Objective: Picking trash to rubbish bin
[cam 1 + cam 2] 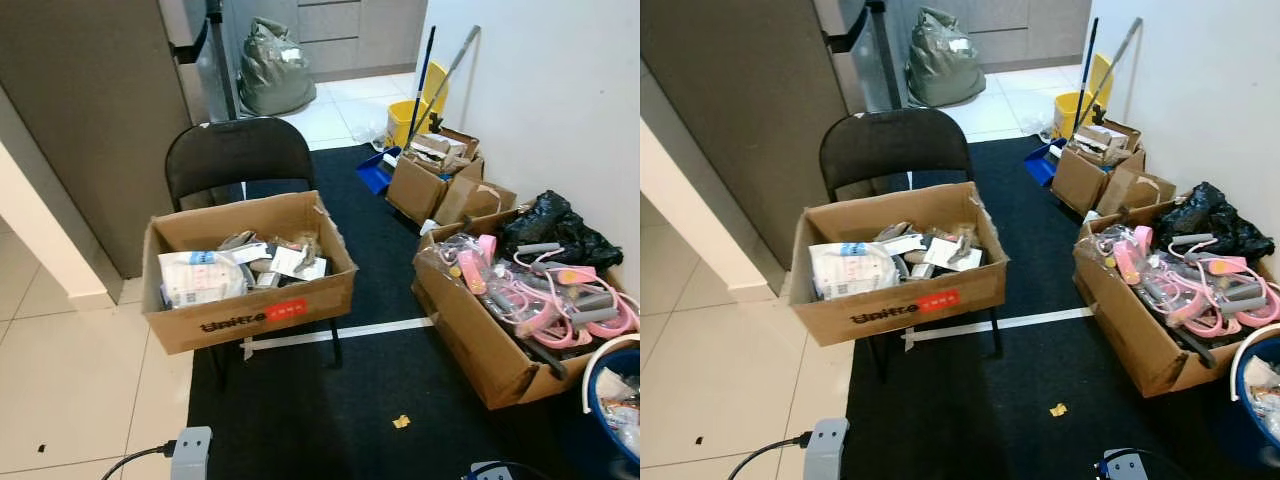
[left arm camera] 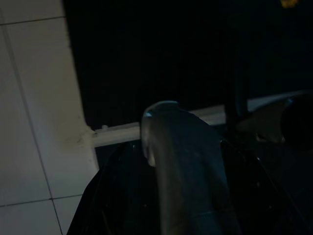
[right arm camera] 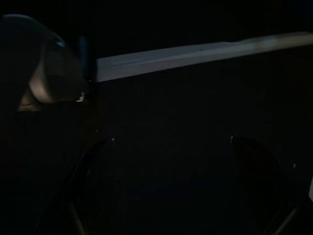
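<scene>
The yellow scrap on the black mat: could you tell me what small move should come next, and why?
Probably bend and lower the right gripper toward the yellow scrap. It lies loose on the black mat just ahead, slightly to the robot's right, both arms hang low, and a blue container stands close on that side.

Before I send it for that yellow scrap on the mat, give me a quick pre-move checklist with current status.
1. Target in sight: ok. The yellow scrap lies on the black mat, apart from the boxes.
2. Path to it: ok. Bare mat lies between the robot and the scrap.
3. Side obstacles: not ok. The chair carrying a cardboard box stands on the left, and a box of pink items sits on the right.
4. Bin located: cannot tell. A blue container sits at the right edge; whether it is the bin is unclear.
5. Grippers ready: cannot tell. Both wrist views are very dark.
</scene>
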Tool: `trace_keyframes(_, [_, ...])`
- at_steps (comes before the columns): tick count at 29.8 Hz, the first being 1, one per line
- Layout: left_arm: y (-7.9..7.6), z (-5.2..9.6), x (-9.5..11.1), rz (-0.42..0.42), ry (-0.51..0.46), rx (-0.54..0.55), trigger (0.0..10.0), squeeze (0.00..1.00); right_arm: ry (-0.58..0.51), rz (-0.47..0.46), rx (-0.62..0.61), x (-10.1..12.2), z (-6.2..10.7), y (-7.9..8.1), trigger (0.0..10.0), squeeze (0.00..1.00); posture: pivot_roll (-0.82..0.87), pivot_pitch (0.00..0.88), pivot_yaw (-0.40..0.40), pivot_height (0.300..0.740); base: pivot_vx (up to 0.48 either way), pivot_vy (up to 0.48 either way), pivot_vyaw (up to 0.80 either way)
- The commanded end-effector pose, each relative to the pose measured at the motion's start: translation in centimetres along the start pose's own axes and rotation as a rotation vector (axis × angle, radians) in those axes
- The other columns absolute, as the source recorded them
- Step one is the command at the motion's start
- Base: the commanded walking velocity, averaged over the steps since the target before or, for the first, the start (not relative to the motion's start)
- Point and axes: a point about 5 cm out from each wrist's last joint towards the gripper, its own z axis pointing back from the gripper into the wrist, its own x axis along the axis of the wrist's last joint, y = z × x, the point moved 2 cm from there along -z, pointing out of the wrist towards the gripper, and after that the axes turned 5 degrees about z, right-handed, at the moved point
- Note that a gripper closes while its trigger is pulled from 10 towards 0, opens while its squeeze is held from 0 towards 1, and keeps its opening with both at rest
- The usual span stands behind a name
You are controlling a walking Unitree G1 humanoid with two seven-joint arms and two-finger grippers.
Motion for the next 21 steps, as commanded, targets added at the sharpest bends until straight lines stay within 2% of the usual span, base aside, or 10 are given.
trace_keyframes(1, [0.5, 0.1, -0.6, -0.008, 0.022, 0.014, 10.0, 0.0, 0.006, 0.001, 0.019, -0.2, 0.0, 0.8, 10.0, 0.0, -0.05, 0.024, 0.019, 0.74, 0.0, 0.0, 0.0])
trace_keyframes(5, [0.5, 0.2, -1.1, -0.023, 0.04, 0.012, 10.0, 0.0, 0.003, 0.022, 0.026, -0.1, 0.0, 0.8, 10.0, 0.0, -0.05, 0.024, 0.019, 0.74, 0.0, 0.0, 0.0])
trace_keyframes(14, [0.6, 0.2, -1.5, -0.042, 0.058, 0.019, 10.0, 0.0, 0.011, -0.033, 0.018, -0.1, 0.0, 0.7, 10.0, 0.0, -0.04, 0.024, 0.026, 0.74, 0.0, 0.0, -0.8])
trace_keyframes(21, [0.9, 0.3, -1.2, -0.099, 0.062, 0.022, 10.0, 0.0, -0.027, -0.047, 0.005, 1.8, -0.2, 0.2, 10.0, 0.0, -0.04, 0.045, 0.044, 0.74, 0.0, 0.0, -0.8])
